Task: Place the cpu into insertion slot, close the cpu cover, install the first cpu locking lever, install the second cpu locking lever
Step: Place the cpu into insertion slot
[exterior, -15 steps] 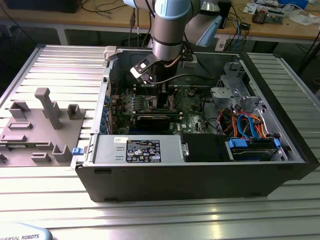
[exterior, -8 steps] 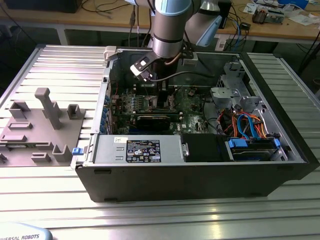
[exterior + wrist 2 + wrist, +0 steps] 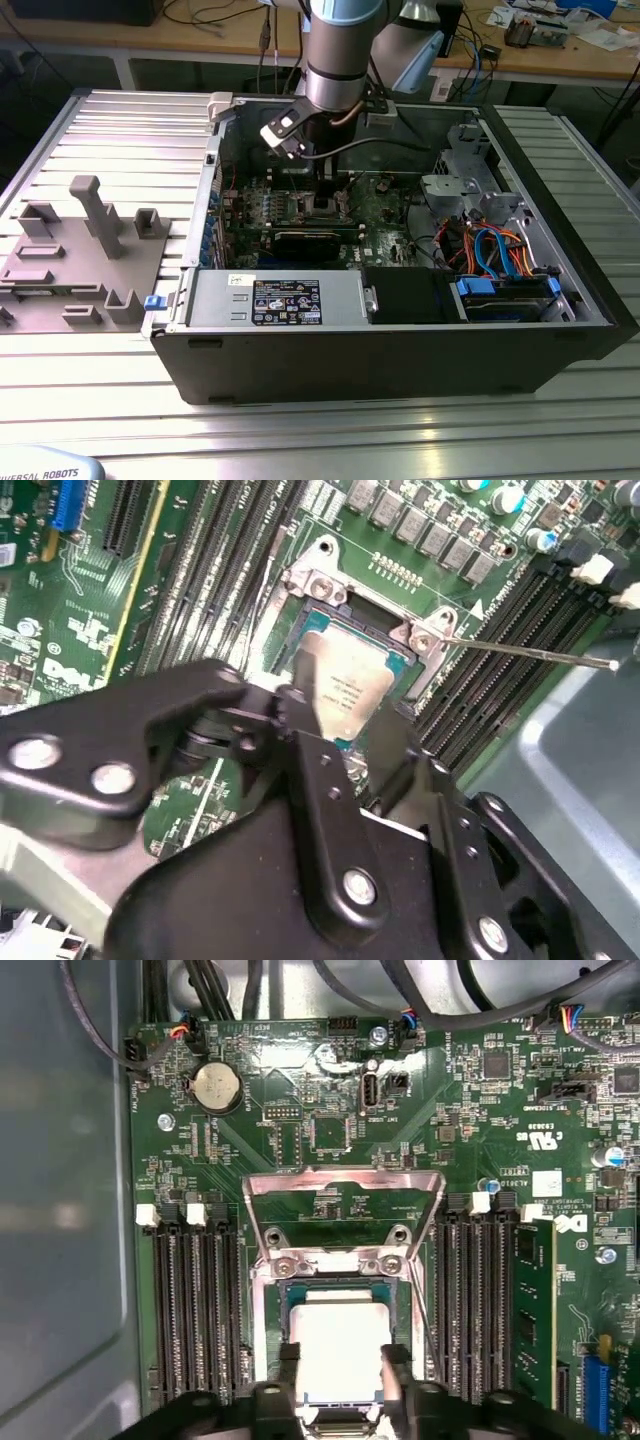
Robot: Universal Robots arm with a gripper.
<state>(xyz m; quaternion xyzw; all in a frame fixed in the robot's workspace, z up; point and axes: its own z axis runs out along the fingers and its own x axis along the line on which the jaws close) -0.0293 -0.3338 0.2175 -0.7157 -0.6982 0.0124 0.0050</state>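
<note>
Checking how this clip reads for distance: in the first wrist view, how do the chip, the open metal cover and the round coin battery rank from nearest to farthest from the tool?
1. The chip, right at the tool.
2. The metal cover, swung open just past the chip.
3. The coin battery, farthest, beyond the cover and off to one side.

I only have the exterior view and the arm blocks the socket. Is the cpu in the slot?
Observer: In the first wrist view the cpu lies within the socket frame, silvery top up, with the gripper right at it. I cannot tell whether it is fully seated.
Operator: And the cpu cover?
Observer: The cpu cover is swung open, away from the socket.
Operator: Levers?
Observer: In the second wrist view one locking lever sticks out free, unlatched.
</note>
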